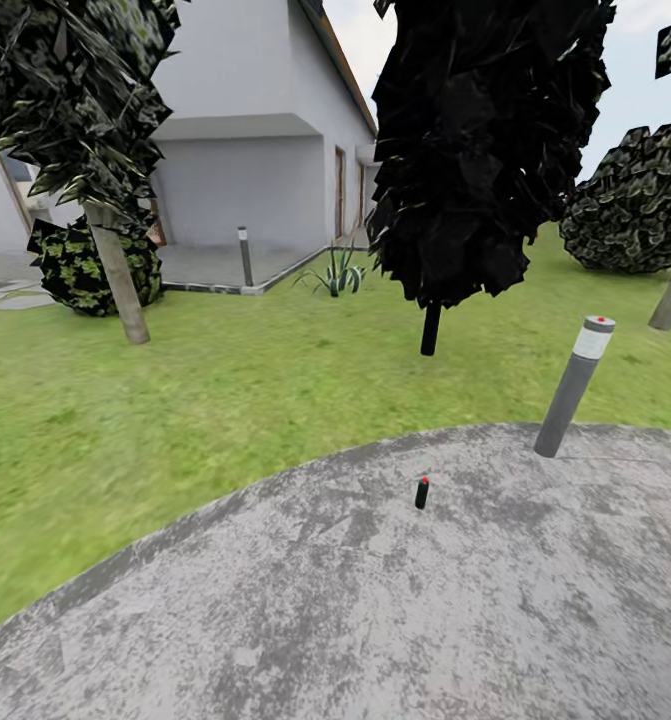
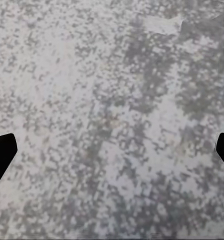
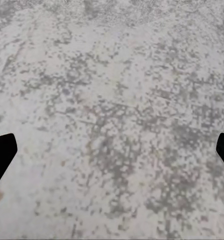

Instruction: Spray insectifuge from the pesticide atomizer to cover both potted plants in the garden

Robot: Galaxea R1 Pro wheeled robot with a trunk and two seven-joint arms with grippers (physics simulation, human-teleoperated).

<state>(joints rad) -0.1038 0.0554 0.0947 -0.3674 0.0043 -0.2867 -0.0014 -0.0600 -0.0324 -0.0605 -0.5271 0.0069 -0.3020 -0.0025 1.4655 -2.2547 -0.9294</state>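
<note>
My left gripper [image 2: 112, 150] hangs wide open and empty over the patio [image 1: 275, 620]; my right gripper [image 3: 112, 150] likewise. The atomizer [image 1: 422, 492] stands upright ahead, left of the lamp post [image 1: 573, 388]. I judge this the approach: next, roll closer and reach down.

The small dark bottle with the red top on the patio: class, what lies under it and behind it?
The small dark bottle with the red top stands upright on grey mottled paving. Behind it lies green lawn; its own base contact is too small to see.
</note>
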